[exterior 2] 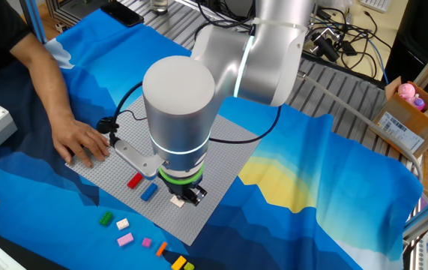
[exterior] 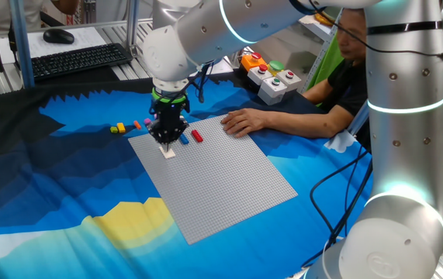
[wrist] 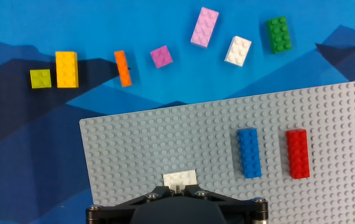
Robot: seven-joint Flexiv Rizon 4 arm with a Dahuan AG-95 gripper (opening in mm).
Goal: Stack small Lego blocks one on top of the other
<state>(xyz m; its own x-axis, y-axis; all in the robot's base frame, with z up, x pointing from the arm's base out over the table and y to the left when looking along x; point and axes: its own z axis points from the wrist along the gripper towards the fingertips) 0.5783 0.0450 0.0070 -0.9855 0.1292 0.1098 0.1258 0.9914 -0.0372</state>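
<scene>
A white small Lego block (wrist: 179, 179) sits on the grey baseplate (wrist: 165, 137) near its left edge. My gripper (wrist: 176, 193) is shut, its tips directly over the near edge of that block (exterior: 168, 152); whether they touch it I cannot tell. A blue block (wrist: 248, 152) and a red block (wrist: 297, 154) lie side by side on the plate to the right. On the blue cloth beyond the plate lie lime (wrist: 40, 78), yellow (wrist: 66, 69), orange (wrist: 122, 68), magenta (wrist: 161, 56), pink (wrist: 204, 27), white (wrist: 238, 50) and green (wrist: 278, 34) blocks.
A person's hand (exterior: 244, 122) rests flat on the far corner of the baseplate (exterior 2: 221, 150). A grey box with coloured buttons (exterior: 271, 77) stands behind it. A keyboard (exterior: 77, 58) lies at the back left.
</scene>
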